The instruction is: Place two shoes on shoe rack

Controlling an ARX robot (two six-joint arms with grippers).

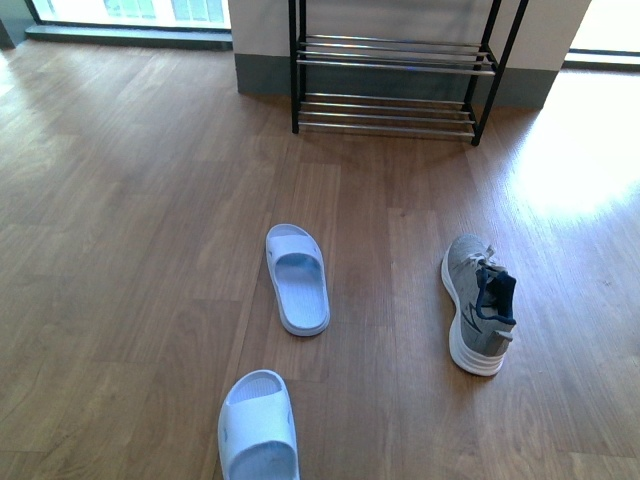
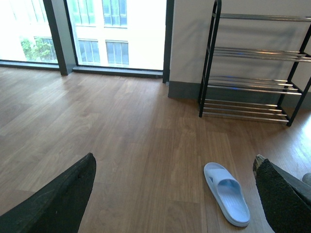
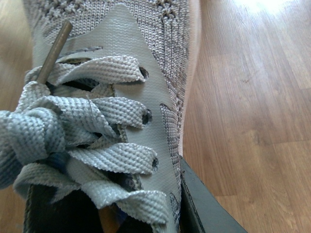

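Plainly, both arms were out of the front view, which showed the wooden floor [image 1: 120, 250] and the shoes on it. A grey knit sneaker [image 1: 479, 305] stood upright on its white sole to the right, toe toward the shoe rack [image 1: 390, 70] and navy collar toward the camera. Well apart from it to the left lay the far slide [image 1: 297, 278], pale blue, also pointing roughly at the rack. The near slide [image 1: 259, 425] lay closer to the robot and was cut off by the lower edge of the view. All three sat on the floor, clear of the rack, which stood against the wall with its chrome bars across the black frame.

From the left wrist, the left tool [image 2: 174, 160] was spread wide, its two dark fingers at opposite sides of the picture with nothing between them; one pale blue slide [image 2: 226, 193] lay on the floor near one finger.

From the right wrist, a laced sneaker upper [image 3: 121, 87] of grey knit filled the picture. One dark finger of the right tool [image 3: 201, 206] lay against its side. The other finger was hidden, so I could not tell whether that tool was clamped on the shoe.
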